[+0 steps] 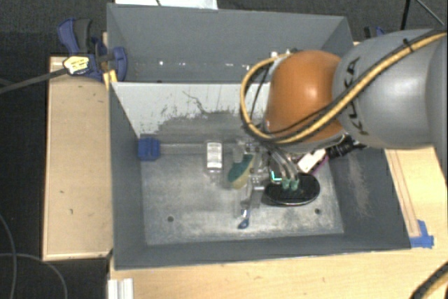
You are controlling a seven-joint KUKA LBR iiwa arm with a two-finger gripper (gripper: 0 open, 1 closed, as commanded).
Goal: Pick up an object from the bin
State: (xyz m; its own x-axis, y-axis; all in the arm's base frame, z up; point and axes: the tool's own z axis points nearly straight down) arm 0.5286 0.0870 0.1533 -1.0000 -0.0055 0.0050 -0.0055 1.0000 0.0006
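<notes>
Grey metal bin (pixel 210 45), few loose things on its floor. Landmark: a flat black disc (pixel 302 194) lying right of the floor's middle.

The arm (pixel 395 91) comes in above the disc, its orange cover (pixel 301 91) hanging over the disc's far side. The gripper (pixel 257 178) is down low, at the back left part of the disc. Its working end is a tangle of metal and cable from this angle, so whether the pincer is spread or pressed together cannot be told, and nothing can be seen pinched in it.

Nearest thing: the black disc, right at the gripper's tips. Contact between them cannot be judged.

Others:
- green-and-tan thing, just left of the gripper
- slim rod with a blue tip (pixel 244 219), left of the disc and nearer the front wall, below the gripper
- small pale block (pixel 213 156), further left of the disc, beyond the green-and-tan thing
- blue block (pixel 148 148), well left of the disc, by the left wall
- white-and-purple thing (pixel 313 161), just behind the disc, under the arm
</notes>
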